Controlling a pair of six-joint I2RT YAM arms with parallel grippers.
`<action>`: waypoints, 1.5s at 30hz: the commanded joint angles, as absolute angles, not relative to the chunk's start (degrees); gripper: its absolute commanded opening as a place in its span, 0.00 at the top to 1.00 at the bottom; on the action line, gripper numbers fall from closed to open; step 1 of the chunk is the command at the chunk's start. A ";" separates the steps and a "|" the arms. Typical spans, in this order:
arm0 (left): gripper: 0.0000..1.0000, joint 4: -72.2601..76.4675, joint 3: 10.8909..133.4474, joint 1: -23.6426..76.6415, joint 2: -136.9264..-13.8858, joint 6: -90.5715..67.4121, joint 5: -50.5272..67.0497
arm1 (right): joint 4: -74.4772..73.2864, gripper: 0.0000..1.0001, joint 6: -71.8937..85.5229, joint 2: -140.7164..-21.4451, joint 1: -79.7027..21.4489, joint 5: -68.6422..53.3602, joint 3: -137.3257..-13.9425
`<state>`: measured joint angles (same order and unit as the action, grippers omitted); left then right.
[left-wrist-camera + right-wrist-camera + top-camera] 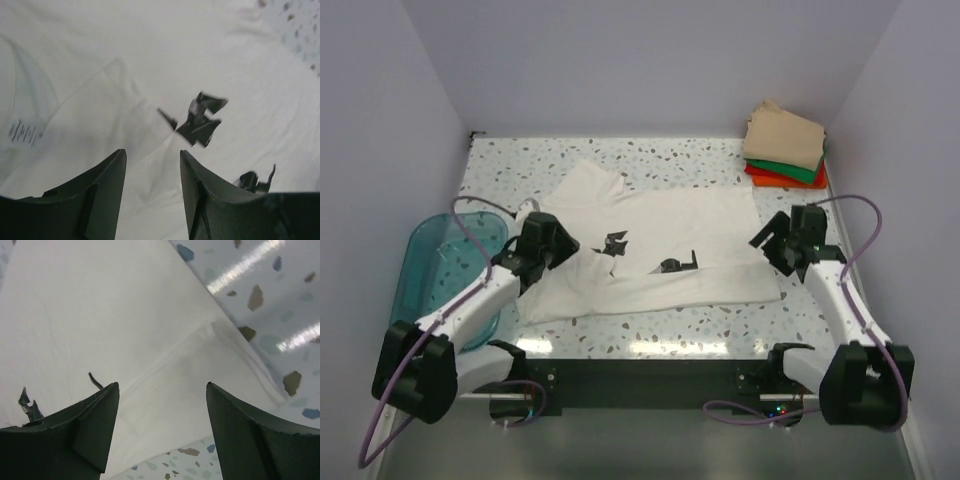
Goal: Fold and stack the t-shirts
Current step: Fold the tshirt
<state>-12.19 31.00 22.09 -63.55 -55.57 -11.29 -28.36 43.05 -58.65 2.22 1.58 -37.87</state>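
In the middle of the table (520, 160) the white t-shirt (710, 225) lies rumpled (folded t-shirts (785, 145) are stacked far right). Folding seems barely begun. The left gripper (152, 155) and right gripper (162, 385) stand open and empty over its sides; next, each must pinch an edge.

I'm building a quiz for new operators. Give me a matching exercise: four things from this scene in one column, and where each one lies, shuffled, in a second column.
1. white t-shirt
2. tan t-shirt
3. orange-red t-shirt
4. teal bin

A. bottom of the folded stack
B. spread out in the middle
C. at the far left
D. top of the folded stack

Pairs: 1-B, 2-D, 3-A, 4-C.
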 commanded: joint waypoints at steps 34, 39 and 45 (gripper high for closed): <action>0.38 -9.23 118.30 9.58 -143.87 -12.56 -4.93 | -4.04 0.36 23.38 -103.71 1.93 -14.15 -77.17; 0.49 -9.23 117.25 9.58 -144.41 -14.58 -3.78 | -4.83 0.36 22.41 -104.50 1.93 -13.45 -77.96; 0.86 -7.82 115.93 9.58 -143.26 -15.82 -2.73 | -8.25 0.36 19.52 -108.88 1.93 -11.87 -82.08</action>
